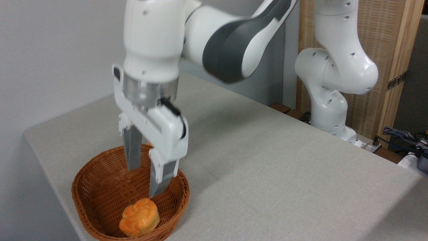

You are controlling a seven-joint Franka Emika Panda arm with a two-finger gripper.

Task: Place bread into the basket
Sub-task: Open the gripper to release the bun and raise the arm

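Nearest, the bread [139, 217] lies inside the basket [87, 180] at the desk's [267, 174] front-left corner. Just above it hangs the hand [143, 180], fingers parted and holding nothing, clear of the bun.

Glossy golden bread [139, 217], rough woven wicker basket [92, 190], matt cloth-like table [284, 174]

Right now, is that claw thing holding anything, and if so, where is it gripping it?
Nothing is held. The gripper hangs open above the bun, which lies free on the floor of the basket, clear of both fingers.
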